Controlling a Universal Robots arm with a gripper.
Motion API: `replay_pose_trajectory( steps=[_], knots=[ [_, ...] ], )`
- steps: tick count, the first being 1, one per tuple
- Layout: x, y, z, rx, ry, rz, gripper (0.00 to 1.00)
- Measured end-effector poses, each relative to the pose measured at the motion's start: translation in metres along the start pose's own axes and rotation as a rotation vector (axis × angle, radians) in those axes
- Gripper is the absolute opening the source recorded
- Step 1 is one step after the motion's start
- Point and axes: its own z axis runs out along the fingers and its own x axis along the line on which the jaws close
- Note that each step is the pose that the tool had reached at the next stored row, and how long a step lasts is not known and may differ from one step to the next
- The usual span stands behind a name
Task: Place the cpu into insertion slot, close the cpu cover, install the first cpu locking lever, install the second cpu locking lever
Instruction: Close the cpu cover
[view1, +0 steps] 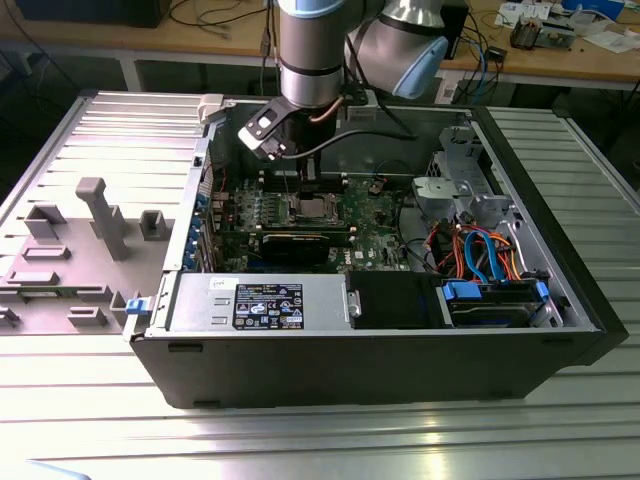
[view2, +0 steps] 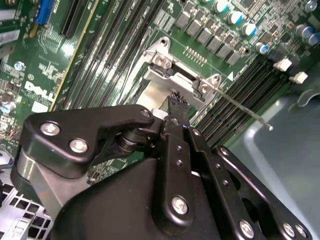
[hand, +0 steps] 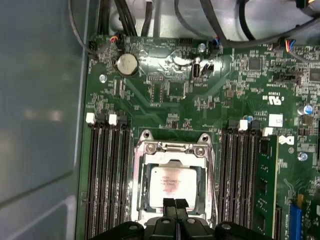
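Hovering at the near edge of the cpu cover (hand: 205, 177), gripper (hand: 175, 204) has fingertips together, holding nothing; cpu (hand: 172, 182) sits in the insertion slot (hand: 135, 200) just beyond them (cover looks down)

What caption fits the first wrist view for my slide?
Shut gripper poised by the cpu cover, which frames the seated cpu on the green motherboard.

cpu (hand: 172, 182) sits in insertion slot (hand: 144, 192), cpu cover (hand: 174, 148) flat around it, 2 memory slot banks (hand: 107, 175) flanking, gripper (hand: 174, 204) just above.
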Motion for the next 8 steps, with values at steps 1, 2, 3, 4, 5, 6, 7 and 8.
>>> replay_pose_trajectory(
  steps=[1,2,3,4,5,6,7,8],
  knots=[
    [0.0001,-0.0008,0.0005,0.0019,0.0001,0.0,0.11],
    [0.0001,-0.0016,0.001,0.0032,0.0002,0.0,0.11],
    [0.0002,-0.003,0.0017,0.0041,0.0001,0.0,0.11],
    [0.0003,-0.0052,0.0032,0.0055,0.0004,-0.001,0.11],
    [0.0004,-0.0076,0.0051,0.0057,0.0008,-0.002,0.11],
    [0.0005,-0.009,0.0064,0.0059,0.0011,-0.004,0.11],
    [0.0005,-0.0097,0.0073,0.0062,0.0011,-0.005,0.11],
    [0.0006,-0.0106,0.0088,0.0068,0.0011,-0.006,0.11]
  ],
)
